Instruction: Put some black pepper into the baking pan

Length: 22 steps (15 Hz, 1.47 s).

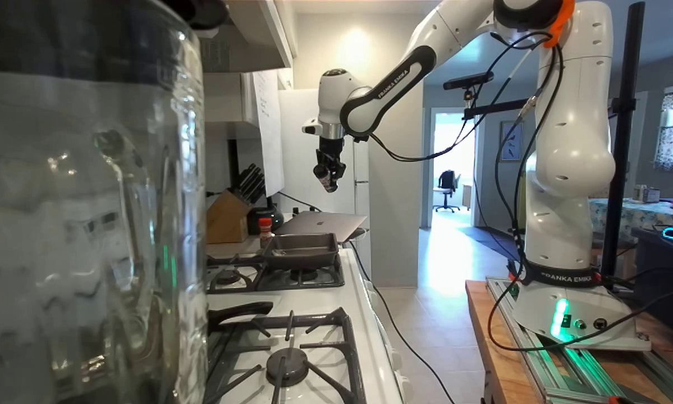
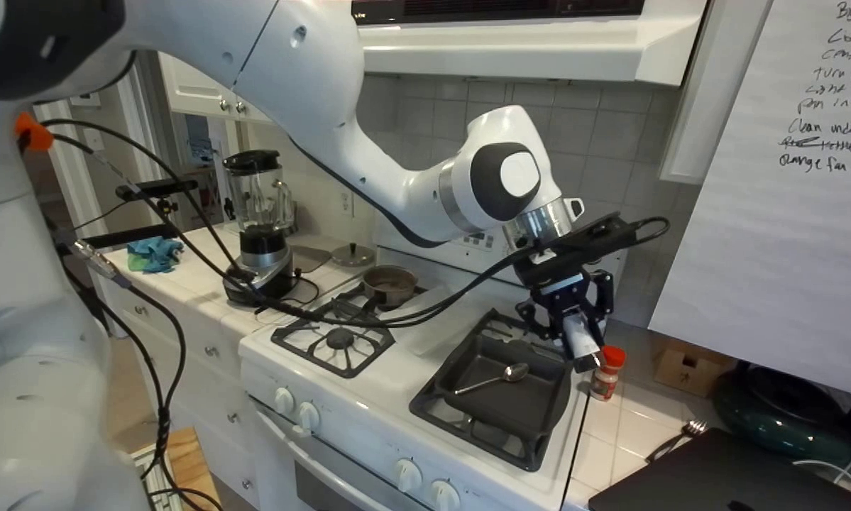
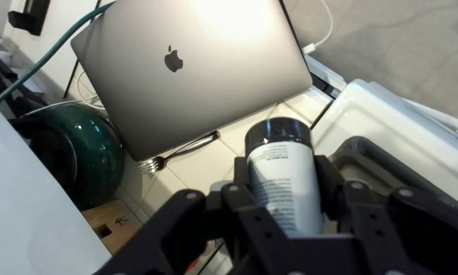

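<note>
My gripper (image 3: 280, 172) is shut on a pepper bottle (image 3: 286, 187) with a white printed label and a black cap. The cap end points away from the wrist. In both exterior views the gripper (image 1: 330, 163) (image 2: 571, 316) holds the bottle (image 1: 326, 178) (image 2: 580, 335) tilted, well above the stove. The baking pan (image 2: 485, 411) is dark grey and rests on a burner grate, with a metal spoon (image 2: 515, 372) in it. In an exterior view the bottle appears near the pan's right rim. The pan (image 1: 302, 255) shows below the gripper, and partly in the wrist view (image 3: 389, 164).
A red-capped bottle (image 2: 606, 376) stands on the counter beside the stove. A laptop (image 3: 198, 76), a fork (image 3: 183, 151), a green round pot (image 3: 87, 149) and a knife block (image 1: 227, 216) are there too. A small pot (image 2: 390, 284) sits on a back burner. A blender (image 2: 258, 227) stands beyond.
</note>
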Each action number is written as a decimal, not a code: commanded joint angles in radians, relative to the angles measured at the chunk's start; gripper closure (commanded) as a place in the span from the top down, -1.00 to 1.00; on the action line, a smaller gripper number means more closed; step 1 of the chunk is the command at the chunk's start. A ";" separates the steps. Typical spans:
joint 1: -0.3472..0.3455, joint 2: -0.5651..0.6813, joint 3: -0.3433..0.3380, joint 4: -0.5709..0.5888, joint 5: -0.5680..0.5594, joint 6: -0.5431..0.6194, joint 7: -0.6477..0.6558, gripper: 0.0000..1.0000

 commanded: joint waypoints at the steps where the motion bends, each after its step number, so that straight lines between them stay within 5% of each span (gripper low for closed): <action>1: 0.020 -0.033 0.019 -0.032 -0.158 -0.020 -0.025 -0.59; 22: 0.092 -0.060 0.087 -0.170 -0.817 0.008 -0.324 -0.59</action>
